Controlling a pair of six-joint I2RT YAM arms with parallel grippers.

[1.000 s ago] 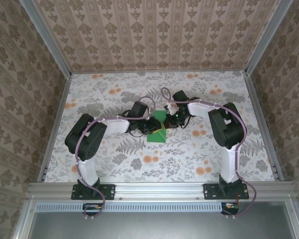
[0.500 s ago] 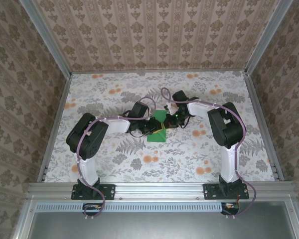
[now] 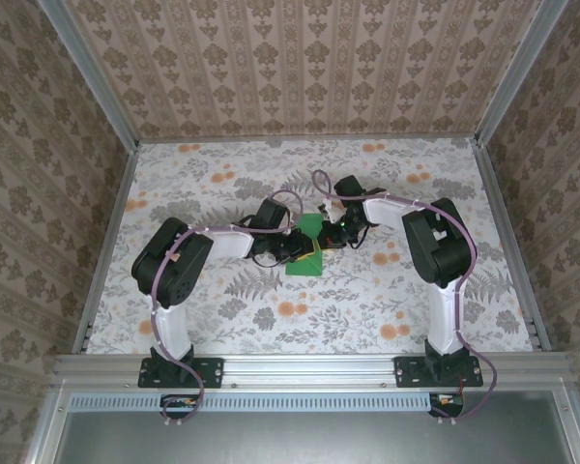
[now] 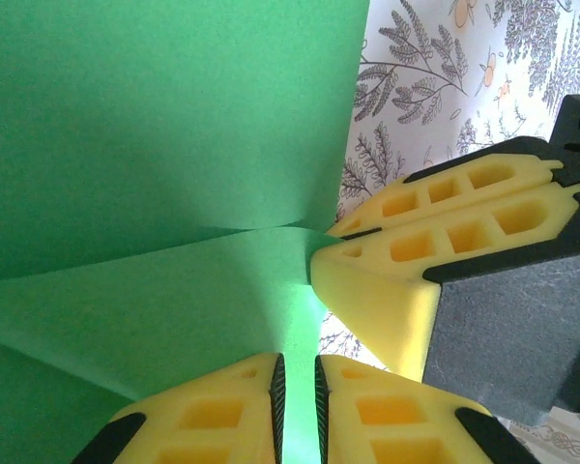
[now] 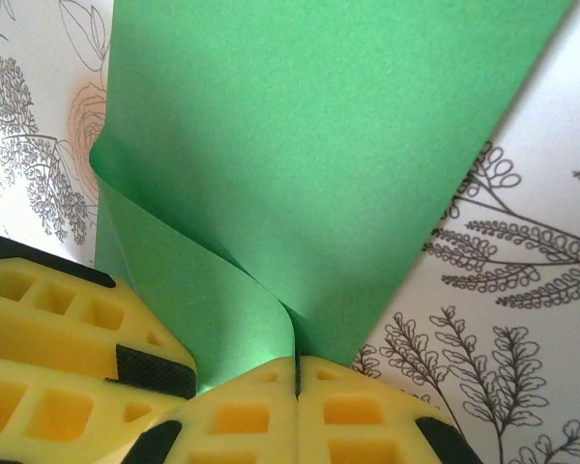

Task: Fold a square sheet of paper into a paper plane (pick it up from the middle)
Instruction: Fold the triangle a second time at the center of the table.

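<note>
paper: one square sheet of paper (image 3: 303, 263), bright green, creased, at the middle of the tabletop (image 3: 367, 300).
grippers: two. left gripper (image 4: 297, 387) is partly open at the sheet; right gripper (image 5: 297, 372) has its fingers pressed together on a curled fold.
surface: floral print.
room: walls (image 3: 300, 68) in patterned wallpaper.

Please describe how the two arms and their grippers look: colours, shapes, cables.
The left arm and right arm have white links, bulky black joint housings and black bases. A thin purplish cable runs along each. The left gripper and right gripper have yellow fingers with rectangular hollow pockets and black ribbed pads.
</note>
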